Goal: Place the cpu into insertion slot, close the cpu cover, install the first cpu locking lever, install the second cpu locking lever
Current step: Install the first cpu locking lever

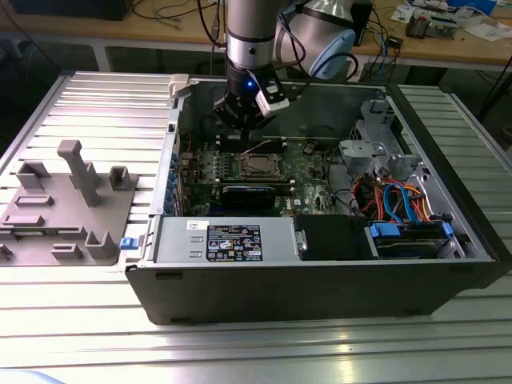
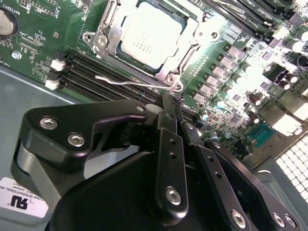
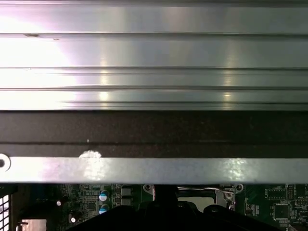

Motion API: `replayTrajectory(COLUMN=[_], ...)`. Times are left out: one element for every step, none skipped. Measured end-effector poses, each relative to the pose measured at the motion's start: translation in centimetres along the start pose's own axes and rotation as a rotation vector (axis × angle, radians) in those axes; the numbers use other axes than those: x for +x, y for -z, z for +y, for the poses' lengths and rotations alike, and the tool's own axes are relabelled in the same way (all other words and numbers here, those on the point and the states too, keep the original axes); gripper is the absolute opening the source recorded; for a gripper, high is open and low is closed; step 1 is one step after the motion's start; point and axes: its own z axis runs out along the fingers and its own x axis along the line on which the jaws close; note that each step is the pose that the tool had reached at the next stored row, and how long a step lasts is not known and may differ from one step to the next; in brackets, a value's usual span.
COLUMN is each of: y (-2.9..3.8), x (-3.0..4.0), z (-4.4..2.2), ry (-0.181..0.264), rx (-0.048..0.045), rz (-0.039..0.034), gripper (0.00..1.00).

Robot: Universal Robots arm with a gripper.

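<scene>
An open computer case [image 1: 320, 280] lies on its side on a ribbed metal table [image 1: 96, 320]. Inside it, a green board [image 1: 304, 172] fills the floor; drive bays with orange and blue cables [image 1: 396, 200] sit at the case's 3 o'clock end in the exterior view, and a labelled silver power supply [image 1: 224, 240] runs along the 6 o'clock wall.

The slot [image 1: 258, 166] sits near the board's middle, and the cpu [image 2: 150, 34] already lies in it, silver top up. The cover [image 2: 190, 48] is down around the chip, its window framing the metal top. In the second wrist view one thin wire lever [image 2: 130, 83] lies along the socket's edge beside the black memory slots [image 2: 91, 72], its end standing free of the board; whether it is latched cannot be told.

The gripper [image 1: 240, 120] hangs inside the case at 12 o'clock of the slot in the exterior view. In the second wrist view its black fingers [image 2: 171, 120] stand pressed together, holding nothing, tips just beside the lever's hinge end.

On the table at the case's 9 o'clock stands a grey fixture tray [image 1: 64, 212] with upright blocks. Behind the table a wooden bench [image 1: 448, 44] carries cables and parts.

The first wrist view looks across the table's ribs [image 3: 154, 53] and the case's wall [image 3: 154, 171], with a strip of board below.
</scene>
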Motion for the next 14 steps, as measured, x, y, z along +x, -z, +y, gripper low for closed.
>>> replayTrajectory(y=[-0.05,-0.10,-0.21,-0.28,-0.34,-0.42,-0.47,-0.52,-0.58,-0.66,-0.70,-0.74,-0.80,-0.88], x=[-0.01,-0.02,-0.05,-0.07,-0.08,-0.09,-0.10,-0.11,-0.13,-0.16,-0.18,-0.21,-0.25,-0.32], z=[0.00,0.00,0.00,0.00,0.00,0.00,0.00,0.00,0.00,0.00,0.00,0.01,0.03,0.11], ry=[0.000,0.000,0.000,0.000,0.000,0.000,0.000,0.000,0.000,0.000,0.000,0.000,0.000,0.000], rx=[0.0000,-0.0001,0.0000,0.0000,0.0000,0.0000,0.0000,0.0000,0.0000,0.0001,0.0001,0.0001,0.0002,0.0003], rz=[0.0000,-0.0001,0.0000,0.0000,0.0000,0.0001,0.0000,0.0001,0.0000,0.0001,0.0001,0.0001,0.0002,0.0001], gripper=[0.11,0.11,0.11,0.11,0.11,0.11,0.11,0.11,0.11,0.11,0.11,0.11,0.11,0.11])
